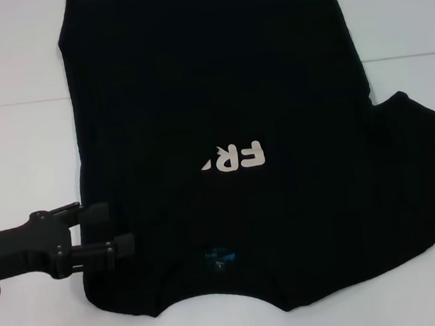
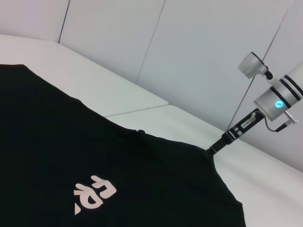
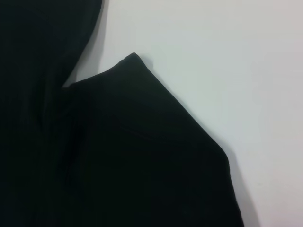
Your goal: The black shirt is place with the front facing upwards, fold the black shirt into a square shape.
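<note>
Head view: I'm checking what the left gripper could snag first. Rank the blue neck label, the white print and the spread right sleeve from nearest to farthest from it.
From the left gripper, at the black shirt's left edge:
1. Blue neck label, near the collar, just past the fingertips.
2. White print, mid-chest, slightly farther.
3. Right sleeve, spread out on the opposite side.

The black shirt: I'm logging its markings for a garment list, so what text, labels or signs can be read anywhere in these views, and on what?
"FR": white block letters on the chest of the black shirt, upside down in the head view; the rest of the word is covered by a folded layer.
Blue neck label: too small to read.
Small tag on the right arm, seen from the left wrist: too small to read.
</note>
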`<state>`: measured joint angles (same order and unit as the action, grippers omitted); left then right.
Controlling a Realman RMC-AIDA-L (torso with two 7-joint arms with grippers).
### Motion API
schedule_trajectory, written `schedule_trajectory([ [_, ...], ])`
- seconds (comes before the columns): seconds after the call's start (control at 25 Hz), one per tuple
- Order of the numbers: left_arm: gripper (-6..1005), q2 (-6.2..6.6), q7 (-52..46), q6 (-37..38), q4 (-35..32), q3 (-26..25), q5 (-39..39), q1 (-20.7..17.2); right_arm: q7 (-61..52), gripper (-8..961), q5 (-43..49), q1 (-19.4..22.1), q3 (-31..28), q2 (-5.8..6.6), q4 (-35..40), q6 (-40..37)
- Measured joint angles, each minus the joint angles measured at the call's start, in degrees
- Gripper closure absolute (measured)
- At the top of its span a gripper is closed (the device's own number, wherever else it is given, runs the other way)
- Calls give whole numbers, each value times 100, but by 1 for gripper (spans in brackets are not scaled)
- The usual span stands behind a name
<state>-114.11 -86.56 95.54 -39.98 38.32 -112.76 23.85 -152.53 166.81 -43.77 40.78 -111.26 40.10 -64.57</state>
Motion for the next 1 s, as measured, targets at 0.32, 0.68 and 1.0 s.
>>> schedule_trajectory([
  [0.32, 80, 9, -10, 0, 0, 0, 0, 4, 6, 384, 30, -32, 50, -6, -8, -32],
  [0.68, 82, 13, -11, -22, 0, 0, 0, 15, 5, 697, 28, -67, 196, -38, 8, -10],
  [1.0, 84, 21, -10, -69, 0, -1, 0, 34, -1, 872, 17, -98, 203, -55, 65, -35],
])
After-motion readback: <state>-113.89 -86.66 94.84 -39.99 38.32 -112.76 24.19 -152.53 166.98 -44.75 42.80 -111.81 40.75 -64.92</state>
